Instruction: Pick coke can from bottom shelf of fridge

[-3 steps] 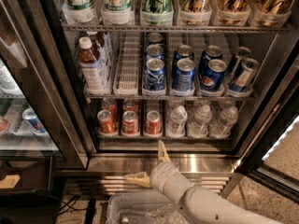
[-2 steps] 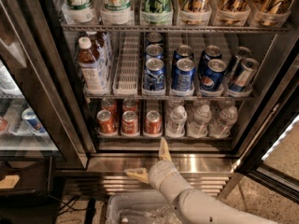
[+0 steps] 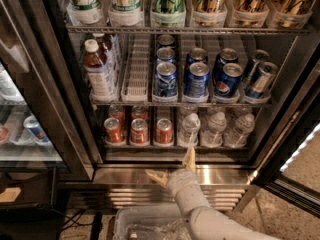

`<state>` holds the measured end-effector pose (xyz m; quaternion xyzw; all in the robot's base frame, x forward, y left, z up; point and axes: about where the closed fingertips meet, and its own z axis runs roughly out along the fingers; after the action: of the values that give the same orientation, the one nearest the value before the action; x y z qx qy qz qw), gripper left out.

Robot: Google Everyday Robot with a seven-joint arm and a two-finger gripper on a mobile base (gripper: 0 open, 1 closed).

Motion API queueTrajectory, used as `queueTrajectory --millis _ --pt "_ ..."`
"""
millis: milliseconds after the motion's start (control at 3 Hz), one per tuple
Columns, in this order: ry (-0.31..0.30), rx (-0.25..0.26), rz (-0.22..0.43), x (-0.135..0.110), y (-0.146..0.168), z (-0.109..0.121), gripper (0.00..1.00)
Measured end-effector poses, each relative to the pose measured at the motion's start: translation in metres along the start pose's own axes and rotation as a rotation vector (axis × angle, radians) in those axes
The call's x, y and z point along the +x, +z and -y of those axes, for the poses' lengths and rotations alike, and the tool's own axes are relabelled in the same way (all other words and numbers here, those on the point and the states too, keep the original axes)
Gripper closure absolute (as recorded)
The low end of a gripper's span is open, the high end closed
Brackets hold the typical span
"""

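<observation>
The fridge (image 3: 30,59) stands open in front of me. On its bottom shelf (image 3: 175,146) several red coke cans stand in the left lanes; the front ones are at left (image 3: 113,130), middle (image 3: 139,131) and right (image 3: 163,131). Clear water bottles (image 3: 190,128) fill the right lanes. My gripper (image 3: 172,168) is below the shelf, over the steel sill (image 3: 120,176). It is open and empty, one finger (image 3: 189,158) pointing up at the shelf's front edge, the other (image 3: 156,177) out to the left. The white arm (image 3: 200,211) comes from the bottom right.
Blue Pepsi cans (image 3: 197,80) and a brown bottle (image 3: 97,71) stand on the rack above, beside an empty white tray (image 3: 136,69). A neighbouring glass cooler (image 3: 20,129) is at left. A clear bin (image 3: 145,226) sits at the bottom. The open door (image 3: 300,149) is at right.
The gripper has moved slightly to the right toward the bottom shelf; its fingers stay spread. The cans and bottles have not moved.
</observation>
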<state>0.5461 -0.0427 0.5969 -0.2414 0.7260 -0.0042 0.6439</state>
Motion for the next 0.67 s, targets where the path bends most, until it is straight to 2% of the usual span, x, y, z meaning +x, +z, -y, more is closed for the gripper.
queueTrajectory --millis 333,667 --pt "0.068 0.068 0.044 0.0038 -0.0012 0.0146 0.00" --pt "0.139 0.086 0.102 0.0064 -0.0010 0.0164 0.00"
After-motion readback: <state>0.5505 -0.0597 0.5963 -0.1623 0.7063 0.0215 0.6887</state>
